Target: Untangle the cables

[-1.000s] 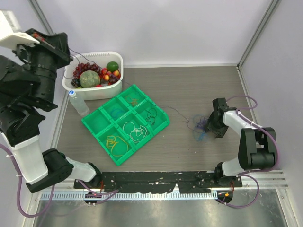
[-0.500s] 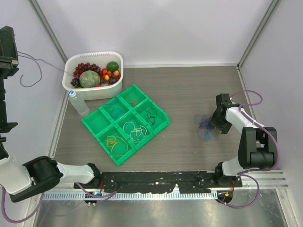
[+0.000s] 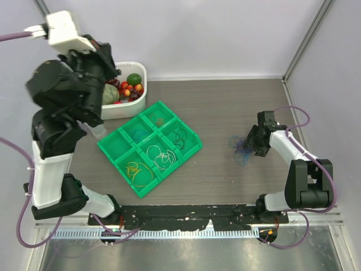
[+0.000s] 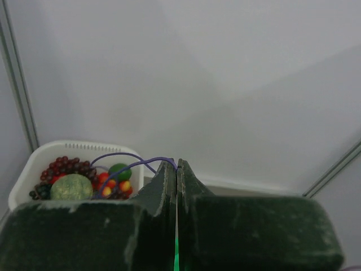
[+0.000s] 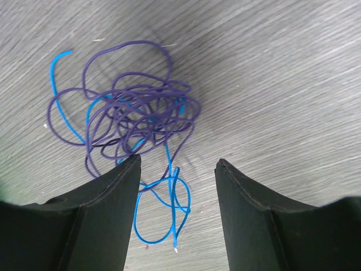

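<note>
The right fingers (image 5: pixel 107 197) stand wide apart, empty, over the edge of the purple and blue cable tangle (image 5: pixel 141 107) on the desk (image 5: pixel 282 73); the left fingers (image 4: pixel 161 186), raised, pinch a purple cable (image 4: pixel 152 160); the wire should handle as light, limp, springy; grip one outer loop.

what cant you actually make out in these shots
- Left wrist view: the left gripper is shut on a purple cable; its fingers hide the cable's other end.
- Top view: the left arm covers part of the white basket; cables in the green tray too small to count.
- Right wrist view: the tangle overlaps too much to count strands; the open right gripper hides part of the blue cable.
</note>
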Robot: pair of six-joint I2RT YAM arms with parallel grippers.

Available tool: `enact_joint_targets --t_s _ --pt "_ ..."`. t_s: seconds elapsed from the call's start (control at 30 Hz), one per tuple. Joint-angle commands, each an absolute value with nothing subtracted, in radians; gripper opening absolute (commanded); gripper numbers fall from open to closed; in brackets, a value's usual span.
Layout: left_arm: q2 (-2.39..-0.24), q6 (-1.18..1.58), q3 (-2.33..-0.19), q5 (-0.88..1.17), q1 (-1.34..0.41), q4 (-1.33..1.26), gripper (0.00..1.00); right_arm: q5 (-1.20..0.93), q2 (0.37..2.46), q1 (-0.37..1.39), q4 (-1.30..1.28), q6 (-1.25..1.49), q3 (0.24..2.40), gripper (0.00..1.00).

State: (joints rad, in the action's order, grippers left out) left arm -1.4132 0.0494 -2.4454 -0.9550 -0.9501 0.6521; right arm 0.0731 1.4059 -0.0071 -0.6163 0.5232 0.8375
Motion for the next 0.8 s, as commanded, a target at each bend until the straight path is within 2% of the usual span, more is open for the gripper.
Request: enact_joint_targets --t_s 0.0,0.33,0.43,0.6,0.77 --pt "-1.359 0.058 -2.360 -1.015 -0.954 0.704 0.00 0.015 1.370 0.000 -0.592 0.500 0.851 0.60" --pt "-1.302 -0.067 -2.195 -1.043 -0.904 0.592 0.00 -0.052 1.332 0.038 -0.607 0.488 0.838 0.60" --pt "-1.354 -0.052 -2.244 -0.973 -0.858 0.648 0.00 -0.057 1.327 0.041 -0.604 0.486 0.827 0.59" --pt "-1.511 0.066 -2.480 -0.926 -0.759 0.862 0.00 -0.067 1.330 0.044 -0.614 0.477 0.830 0.59" --pt "-1.476 0.029 -2.455 -0.999 -0.706 0.798 0.00 -0.077 1.327 0.049 -0.615 0.471 0.828 0.59"
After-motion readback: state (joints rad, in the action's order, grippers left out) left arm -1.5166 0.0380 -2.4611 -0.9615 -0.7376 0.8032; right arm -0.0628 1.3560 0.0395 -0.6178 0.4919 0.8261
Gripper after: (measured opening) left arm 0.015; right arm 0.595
